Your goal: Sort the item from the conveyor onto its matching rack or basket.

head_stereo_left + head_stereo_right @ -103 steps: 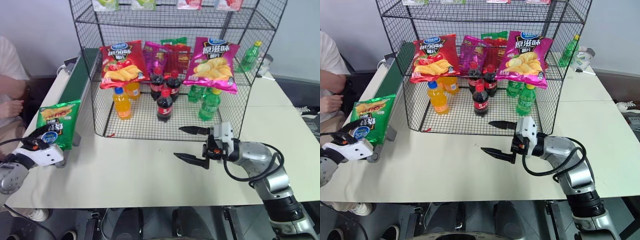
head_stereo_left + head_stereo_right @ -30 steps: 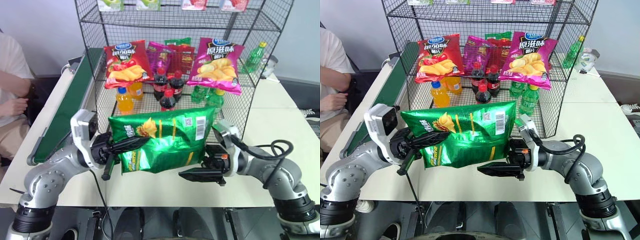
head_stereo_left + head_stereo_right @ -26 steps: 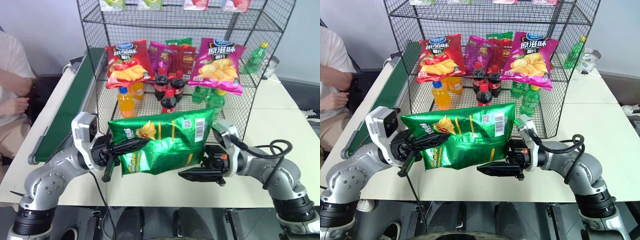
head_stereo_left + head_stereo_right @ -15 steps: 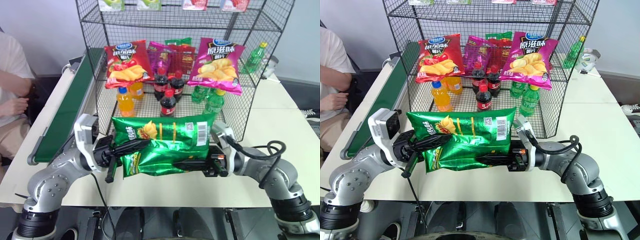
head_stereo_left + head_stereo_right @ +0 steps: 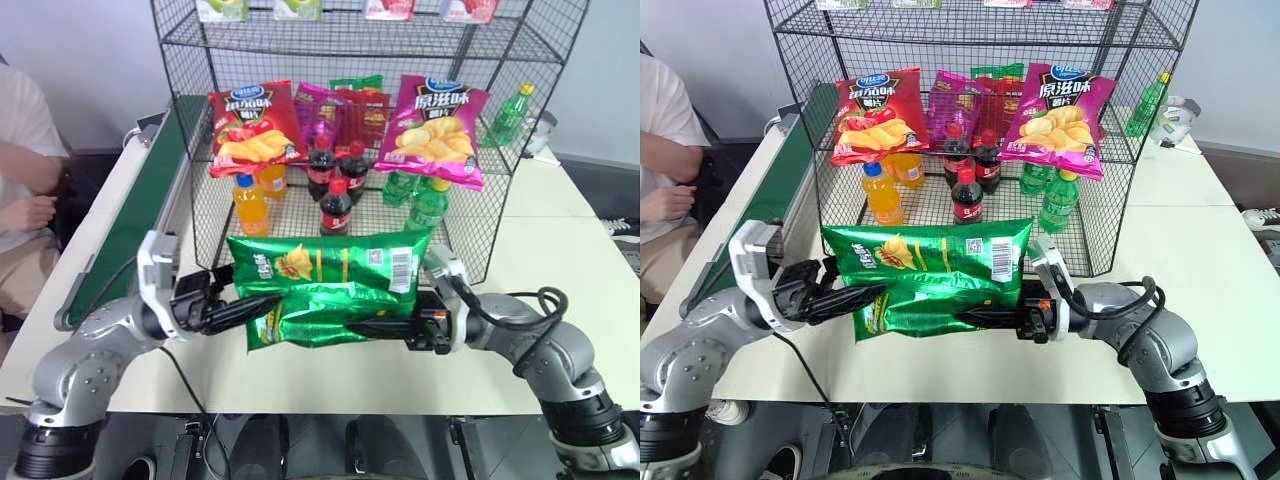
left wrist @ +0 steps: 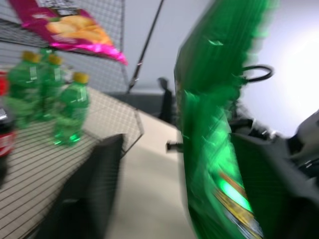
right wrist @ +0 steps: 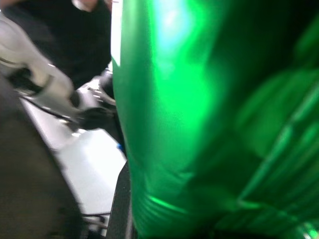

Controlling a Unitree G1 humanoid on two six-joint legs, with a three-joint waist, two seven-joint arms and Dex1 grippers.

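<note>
Green crisp bag (image 5: 325, 285) before black wire rack (image 5: 200, 190), bottles (image 5: 335, 205) behind mesh

Premises present as a robotics test laboratory dressed as a mock retail stand. A tall black wire-mesh shelf unit (image 5: 350, 130) stands on a pale cream tabletop (image 5: 560, 260), beyond the right pincer (image 5: 365, 327) and left pincer (image 5: 262, 303). It is stocked like a shop display: a red crisp bag (image 5: 245, 125) and a magenta crisp bag (image 5: 432, 128) hang at its front, with dark cola bottles (image 5: 336, 200), an orange drink bottle (image 5: 249, 203) and green plastic bottles (image 5: 418, 198) on its mesh floor. A long dark green conveyor belt in a pale frame (image 5: 140, 215) runs beside the shelf, beyond the left pincer. A seated person (image 5: 25, 190) waits at the belt's far side. Plain pale walls behind.
</note>
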